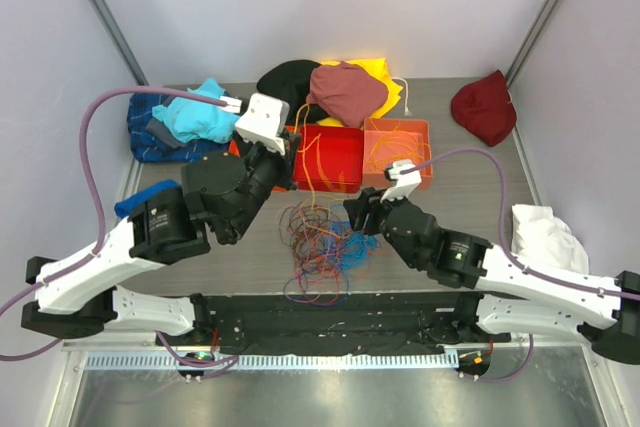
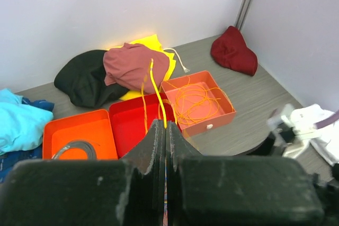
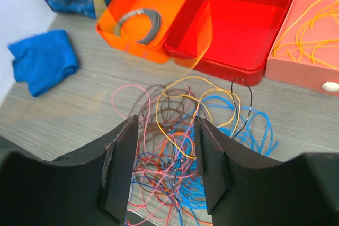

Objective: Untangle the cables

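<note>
The cables [image 1: 318,243] lie in a loose tangle of blue, orange, red, pink, brown and yellow loops on the table's front middle. My right gripper [image 3: 165,125] hangs part open well above this tangle [image 3: 183,149], with loops showing between its fingers and nothing gripped. In the top view it [image 1: 353,215] sits at the pile's right edge. My left gripper [image 2: 165,125] is shut on a thin yellow cable [image 2: 157,91] that rises from its tips over the red box [image 2: 130,123]. Strands [image 1: 304,175] trail from the left gripper [image 1: 292,155] down to the pile.
Three open boxes stand behind the tangle: orange [image 3: 143,3] with a grey coil, red [image 3: 233,19], and salmon [image 3: 307,30] holding yellow-orange cables. Clothes lie around: blue [image 3: 42,62], cyan [image 1: 200,117], black, maroon and yellow at the back, dark red [image 1: 485,107], white [image 1: 545,237].
</note>
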Controlling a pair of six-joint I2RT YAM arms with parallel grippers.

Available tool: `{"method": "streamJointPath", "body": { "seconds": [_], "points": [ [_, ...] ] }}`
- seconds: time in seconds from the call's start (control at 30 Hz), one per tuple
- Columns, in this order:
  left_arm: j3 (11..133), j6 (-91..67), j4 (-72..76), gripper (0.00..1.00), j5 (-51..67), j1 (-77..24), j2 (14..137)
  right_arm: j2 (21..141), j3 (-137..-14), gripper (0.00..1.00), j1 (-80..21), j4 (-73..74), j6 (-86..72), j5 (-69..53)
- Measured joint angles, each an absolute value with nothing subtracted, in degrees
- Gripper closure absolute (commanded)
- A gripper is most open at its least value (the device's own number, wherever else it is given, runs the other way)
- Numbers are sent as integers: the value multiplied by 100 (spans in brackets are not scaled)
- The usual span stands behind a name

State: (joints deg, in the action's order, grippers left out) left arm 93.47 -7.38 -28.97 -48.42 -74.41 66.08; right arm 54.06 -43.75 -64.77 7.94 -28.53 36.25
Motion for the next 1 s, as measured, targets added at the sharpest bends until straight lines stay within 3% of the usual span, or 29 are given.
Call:
{"method": "streamJointPath", "body": {
  "seconds": [0.17, 0.43, 1.0],
  "points": [
    [8989, -760, -2851, 100, -4700, -7170, 6622, 4386, -4250, 49, -6488, 891, -2862, 4244],
    [9017, -1190, -2488, 100, -3581, -5909, 7450, 3009, -4615, 48, -6488, 1435, -2836, 5706],
    [11417, -1352, -1865, 100, -1883, -5240, 10195, 1981, -4849, 49, -6488, 2287, -2751, 6707]
  ]
}}
